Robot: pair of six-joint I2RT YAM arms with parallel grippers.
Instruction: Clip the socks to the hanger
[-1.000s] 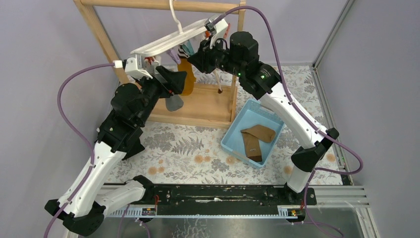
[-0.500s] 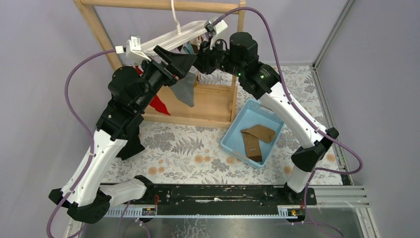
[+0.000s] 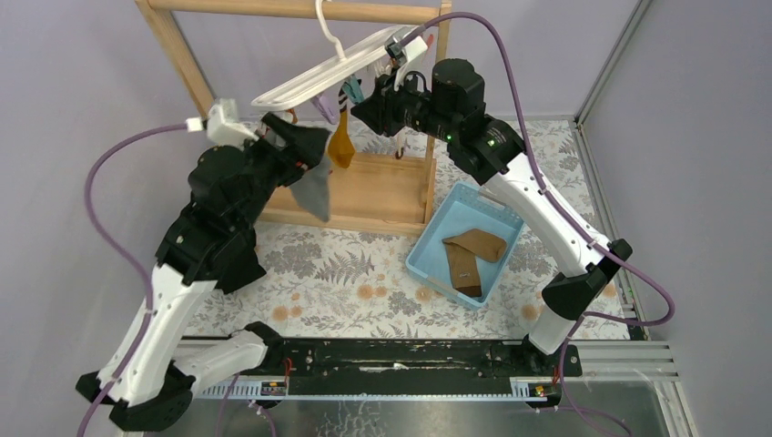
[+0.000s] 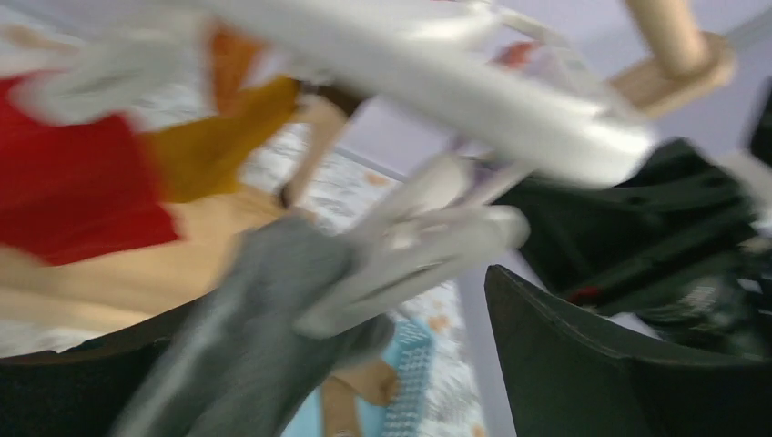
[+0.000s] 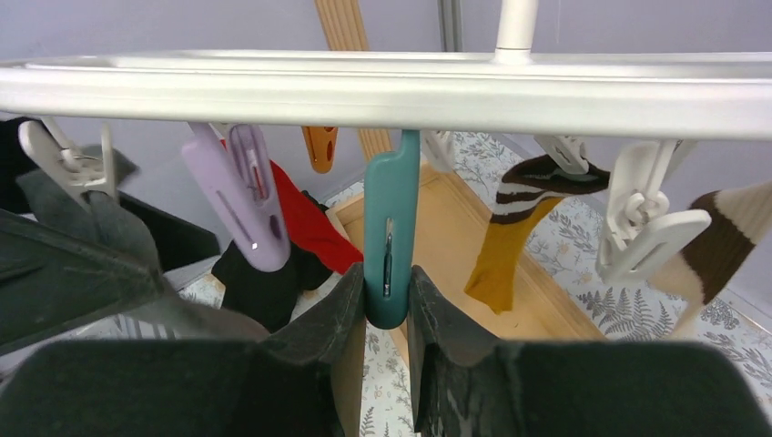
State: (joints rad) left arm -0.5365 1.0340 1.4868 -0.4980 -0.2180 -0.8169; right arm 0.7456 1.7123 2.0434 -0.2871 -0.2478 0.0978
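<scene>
**Clerk:** Largest item?

**Checker:** One wooden rail stand at the far side of the table. Next, two arms. The left gripper has its fingers spread wide, with a grey sock and a white clip hanging between them. The view is blurred, so contact cannot be told. The right gripper is pressed together on the lower end of one teal clip.

**Clerk:** The hanger?

**Checker:** One hanger. It is white plastic, a long frame of parallel bars, hooked over the stand's top rail and tilted with its left end lower.

**Clerk:** Containers?

**Checker:** One light blue tray, lying on the table to the right of the stand.

**Clerk:** The socks?

**Checker:** Two, both flat inside the tray and well apart from the hanger. The tan sock lies crosswise over the top of the dark brown sock, so the two touch. Neither is clipped.

**Clerk:** Other socks?

**Checker:** Hung from the hanger are one mustard sock with a striped cuff, one red sock, one cream-and-brown sock and the grey one.

**Clerk:** Clips?

**Checker:** One teal, one lilac clip, one orange clip and at least three white.
</scene>
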